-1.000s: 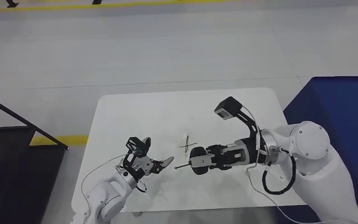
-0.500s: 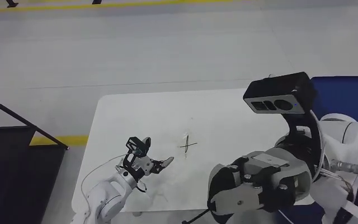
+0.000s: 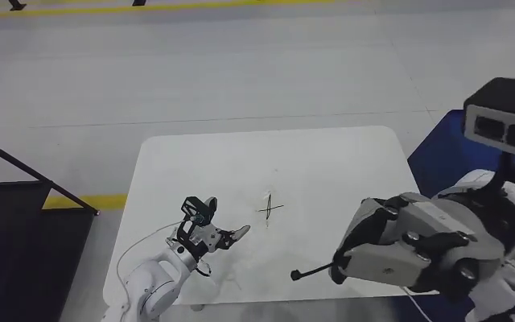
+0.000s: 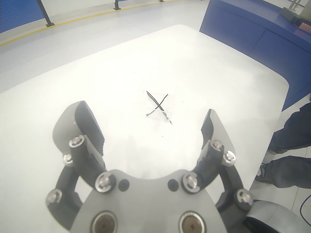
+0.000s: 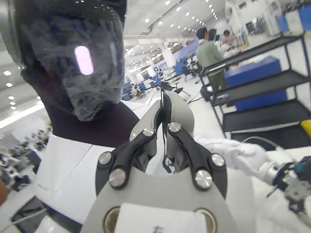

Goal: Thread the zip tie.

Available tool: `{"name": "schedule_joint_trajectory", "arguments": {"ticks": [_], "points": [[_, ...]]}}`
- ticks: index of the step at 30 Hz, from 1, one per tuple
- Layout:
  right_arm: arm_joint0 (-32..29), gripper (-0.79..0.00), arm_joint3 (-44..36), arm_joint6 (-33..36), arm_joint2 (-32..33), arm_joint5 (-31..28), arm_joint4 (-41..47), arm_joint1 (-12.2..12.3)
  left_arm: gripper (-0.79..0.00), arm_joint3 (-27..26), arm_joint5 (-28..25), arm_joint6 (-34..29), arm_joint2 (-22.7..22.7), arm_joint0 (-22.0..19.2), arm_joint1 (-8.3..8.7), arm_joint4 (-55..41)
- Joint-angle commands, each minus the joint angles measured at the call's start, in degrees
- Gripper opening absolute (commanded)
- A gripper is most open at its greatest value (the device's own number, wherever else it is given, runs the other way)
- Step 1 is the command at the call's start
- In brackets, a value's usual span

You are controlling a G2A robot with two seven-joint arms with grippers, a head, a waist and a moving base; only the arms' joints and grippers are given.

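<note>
R gripper (image 5: 162,105) pinched tight on black zip tie (image 3: 312,270), held high over near-right part of white table (image 3: 241,161), tie's head end poking out past the fingers. L gripper (image 4: 148,120) spread wide, well above table's near-left area. Crossed pair of ties (image 4: 157,105) flat on table mid-area, just ahead of L gripper, not touching it.

pale floor (image 3: 241,72), blue cabinet (image 4: 243,25)

white arms (image 3: 151,291), grey left pincer (image 4: 147,111), silver screws (image 4: 103,182)
</note>
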Motion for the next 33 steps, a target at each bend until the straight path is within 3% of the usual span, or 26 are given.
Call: {"name": "schedule_joint_trajectory", "arguments": {"ticks": [1,4,7,10,12,15,17,19,23,26,33], "points": [[0.35,-0.785,0.04,0.47,0.87,-4.80,-4.41,-0.02,0.000,0.00,0.00,0.00,0.00,0.00,0.00,0.00],[1.20,-0.785,0.04,0.52,2.12,-10.85,-14.19,0.00,0.000,0.00,0.00,0.00,0.00,0.00,0.00,0.00],[2.44,-0.785,0.04,-1.80,2.70,-18.88,-30.09,-0.10,0.000,0.00,0.00,0.00,0.00,0.00,0.00,0.00],[1.55,-0.785,0.04,-7.46,-0.44,-24.46,-35.68,-0.61,0.000,0.00,0.00,0.00,0.00,0.00,0.00,0.00],[0.61,-0.785,0.04,-9.01,-2.50,-24.87,-36.61,-0.77,0.000,0.00,0.00,0.00,0.00,0.00,0.00,0.00],[-1.30,-0.785,0.04,-5.63,-8.16,-18.19,-25.50,-0.65,0.000,0.00,0.00,0.00,0.00,0.00,0.00,0.00],[-0.50,-0.785,0.04,-0.05,-10.64,-9.75,-14.46,-0.40,0.000,0.00,0.00,0.00,0.00,0.00,0.00,0.00],[0.72,-0.785,0.04,4.10,-11.92,-1.04,-2.86,-0.27,0.000,0.00,0.00,0.00,0.00,0.00,0.00,0.00],[3.46,-0.785,0.04,7.13,-11.09,12.02,9.67,-0.12,0.000,0.00,0.00,0.00,0.00,0.00,0.00,0.00],[2.76,-0.785,0.04,3.97,-10.41,20.47,18.62,-0.15,0.000,0.00,0.00,0.00,0.00,0.00,0.00,0.00],[-1.79,-0.785,0.04,-2.77,-9.13,34.12,34.18,-0.12,0.000,0.00,0.00,0.00,0.00,0.00,0.00,0.00]]}}
